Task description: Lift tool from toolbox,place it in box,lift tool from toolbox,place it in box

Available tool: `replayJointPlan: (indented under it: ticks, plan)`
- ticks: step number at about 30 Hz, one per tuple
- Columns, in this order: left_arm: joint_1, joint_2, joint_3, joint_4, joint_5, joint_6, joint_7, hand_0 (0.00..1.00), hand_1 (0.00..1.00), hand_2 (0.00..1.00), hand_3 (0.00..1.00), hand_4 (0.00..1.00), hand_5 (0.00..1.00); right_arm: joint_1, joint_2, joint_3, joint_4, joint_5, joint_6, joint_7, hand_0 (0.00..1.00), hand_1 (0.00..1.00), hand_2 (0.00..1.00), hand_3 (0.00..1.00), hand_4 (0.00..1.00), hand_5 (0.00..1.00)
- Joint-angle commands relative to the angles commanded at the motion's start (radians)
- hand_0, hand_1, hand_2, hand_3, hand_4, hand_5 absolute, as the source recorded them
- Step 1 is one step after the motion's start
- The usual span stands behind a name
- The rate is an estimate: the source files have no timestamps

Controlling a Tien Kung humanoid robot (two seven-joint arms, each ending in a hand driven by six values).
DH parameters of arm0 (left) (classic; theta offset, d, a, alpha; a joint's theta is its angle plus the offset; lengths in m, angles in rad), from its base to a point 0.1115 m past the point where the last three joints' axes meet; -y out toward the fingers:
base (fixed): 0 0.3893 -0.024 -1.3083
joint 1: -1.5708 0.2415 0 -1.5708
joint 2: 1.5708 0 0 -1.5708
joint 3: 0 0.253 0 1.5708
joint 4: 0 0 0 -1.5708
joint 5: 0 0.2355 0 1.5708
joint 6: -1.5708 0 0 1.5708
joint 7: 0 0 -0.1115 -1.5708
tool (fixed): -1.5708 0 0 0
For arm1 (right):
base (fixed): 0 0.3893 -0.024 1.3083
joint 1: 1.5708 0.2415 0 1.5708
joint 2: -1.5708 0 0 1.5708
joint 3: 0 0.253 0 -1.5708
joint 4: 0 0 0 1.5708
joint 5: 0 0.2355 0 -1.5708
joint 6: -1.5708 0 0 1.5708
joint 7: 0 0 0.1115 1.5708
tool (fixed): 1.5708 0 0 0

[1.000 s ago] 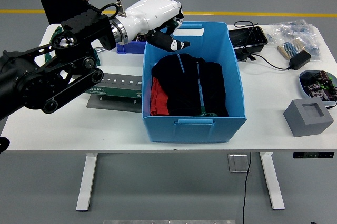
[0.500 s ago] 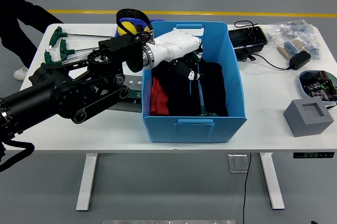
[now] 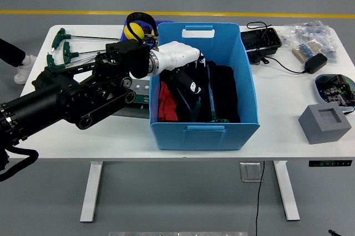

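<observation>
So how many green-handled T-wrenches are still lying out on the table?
3, fanned together at the far left corner: green T-handle wrench farthest back, a second nearer, a third nearest. The left arm may hide others.

A white table on white legs carries a blue box at its centre, with a green-and-grey toolbox tray just beside it at nine o'clock and green T-handle keys at ten o'clock. At one o'clock lie a black tray, a black cable with its adapter and clear bags of small parts. At three o'clock sit a grey block with a square recess and, above it, a dark dish of parts.
</observation>
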Motion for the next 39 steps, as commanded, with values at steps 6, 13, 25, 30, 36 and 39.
replayJointPlan:
  ticks: [6,13,25,30,36,39]
  plan:
    - [0.024,0.016,-0.028,-0.031,0.000,-0.005,0.016,0.526,0.652,0.811,0.840,0.937,0.615,0.000,0.001,0.001,-0.001,0.002,-0.001,0.001,0.692,0.682,0.732,0.583,0.791,0.719]
    - [0.094,0.033,-0.126,-0.115,0.038,0.033,0.019,0.568,0.673,0.826,0.842,0.940,0.625,0.000,0.001,0.007,-0.001,-0.004,-0.001,0.001,0.693,0.682,0.730,0.582,0.792,0.717]
    - [0.256,0.040,-0.378,-0.206,0.016,0.132,0.015,0.626,0.689,0.811,0.800,0.918,0.608,-0.001,0.001,0.014,-0.001,-0.009,-0.001,0.001,0.692,0.682,0.731,0.583,0.793,0.717]
    - [0.334,0.030,-0.485,-0.198,-0.068,0.148,-0.006,0.693,0.730,0.829,0.788,0.916,0.608,-0.006,0.002,0.024,-0.001,-0.016,-0.001,0.000,0.692,0.680,0.731,0.583,0.793,0.717]
    - [0.417,0.014,-0.587,-0.177,-0.136,0.169,-0.038,0.697,0.754,0.855,0.806,0.917,0.606,-0.010,0.004,0.027,-0.001,-0.024,-0.001,-0.002,0.692,0.681,0.731,0.582,0.793,0.716]
    - [0.466,0.004,-0.629,-0.172,-0.217,0.243,-0.082,0.824,0.861,0.978,0.839,0.915,0.600,-0.014,0.007,0.038,-0.001,-0.036,-0.001,-0.005,0.692,0.681,0.731,0.581,0.793,0.718]
